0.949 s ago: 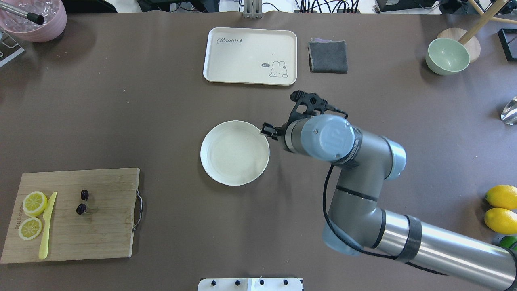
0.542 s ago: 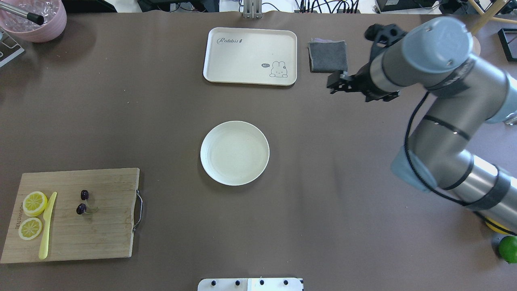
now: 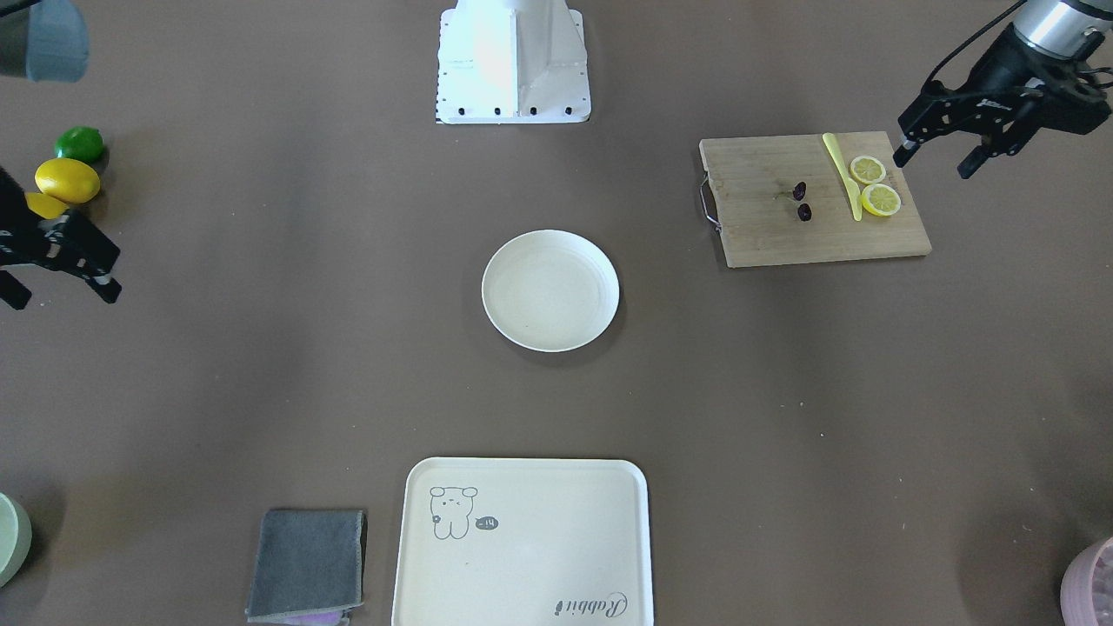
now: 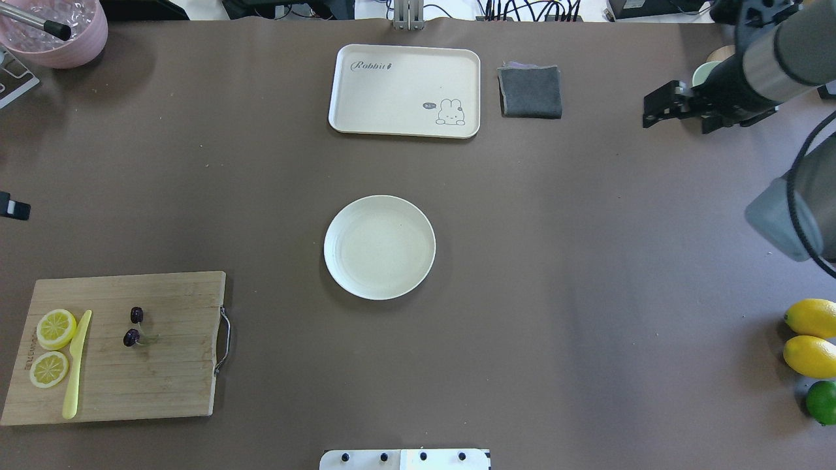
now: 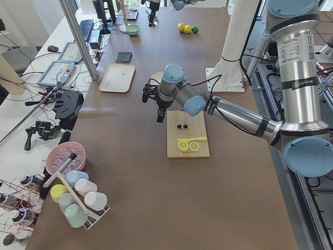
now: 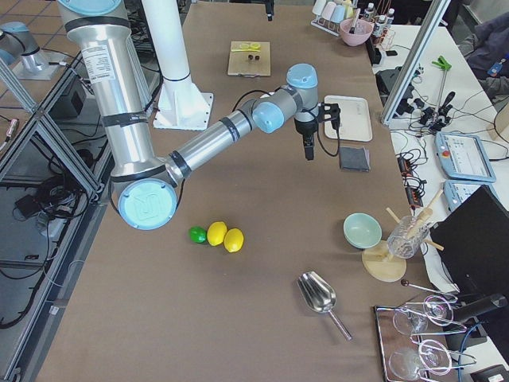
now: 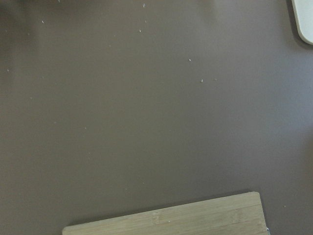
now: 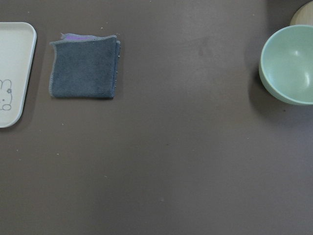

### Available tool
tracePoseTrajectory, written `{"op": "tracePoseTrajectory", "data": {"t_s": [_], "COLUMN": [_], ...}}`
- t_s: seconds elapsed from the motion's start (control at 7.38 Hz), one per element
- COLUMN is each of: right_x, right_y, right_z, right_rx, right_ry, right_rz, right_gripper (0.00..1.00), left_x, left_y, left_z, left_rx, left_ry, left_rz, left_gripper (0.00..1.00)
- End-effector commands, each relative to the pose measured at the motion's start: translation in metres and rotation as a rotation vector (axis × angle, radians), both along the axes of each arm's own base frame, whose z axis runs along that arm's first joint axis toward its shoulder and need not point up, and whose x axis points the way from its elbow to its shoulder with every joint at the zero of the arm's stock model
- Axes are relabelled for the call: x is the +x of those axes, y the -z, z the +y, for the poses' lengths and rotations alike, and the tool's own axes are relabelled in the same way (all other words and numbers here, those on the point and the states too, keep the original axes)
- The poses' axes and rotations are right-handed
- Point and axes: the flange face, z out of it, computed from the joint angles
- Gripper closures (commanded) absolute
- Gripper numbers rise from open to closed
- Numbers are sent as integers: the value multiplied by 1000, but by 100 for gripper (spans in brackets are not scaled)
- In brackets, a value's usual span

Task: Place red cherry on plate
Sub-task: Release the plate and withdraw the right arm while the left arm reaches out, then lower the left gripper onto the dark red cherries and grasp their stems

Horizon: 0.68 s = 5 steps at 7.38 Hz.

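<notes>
The red cherry [image 4: 134,326], two dark ovals on a thin forked stem, lies on the cutting board [image 4: 163,365] at the near left, and shows again as the cherry [image 3: 801,201] in the front view. The round cream plate [image 4: 379,247] sits bare at mid-table. My left gripper [image 3: 937,162] hangs open and empty beyond the board's outer corner, near the lemon slices; only its tip reaches the overhead view's left edge. My right gripper [image 4: 678,123] is open and empty at the far right, beside the green bowl, well away from the plate.
Two lemon slices [image 4: 55,328] and a yellow knife [image 4: 75,365] share the board. A cream tray [image 4: 405,90] and grey cloth [image 4: 530,91] lie at the far side. Green bowl [image 8: 288,63] far right, whole lemons and a lime [image 4: 810,336] near right, pink bowl [image 4: 55,29] far left.
My right arm has swung from the plate's right rim up and out to the far right. The left gripper's tip has come in at the left edge. Cherry and plate have not moved.
</notes>
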Motion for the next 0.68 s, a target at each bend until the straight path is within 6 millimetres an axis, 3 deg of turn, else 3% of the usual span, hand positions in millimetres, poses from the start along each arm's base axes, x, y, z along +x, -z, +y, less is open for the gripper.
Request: {"op": "tracePoseTrajectory", "data": {"t_s": [0.0, 0.27, 0.41, 0.54], "right_x": [78, 117, 125, 125], "right_y": [-49, -86, -96, -99], "right_z": [7, 23, 29, 31], "right_rx": [62, 97, 89, 86], "right_ry": [65, 116, 111, 111], "right_rz": [33, 74, 77, 77], "right_gripper": [0, 0, 0, 0], "left_x": [59, 96, 108, 125], "left_y": [-19, -66, -76, -75], "left_z": [34, 41, 48, 59], "left_rx": [-8, 49, 71, 72], "left_ry": [-10, -36, -44, -54], "left_rz": [-24, -34, -46, -49], "left_gripper": [2, 2, 3, 10]}}
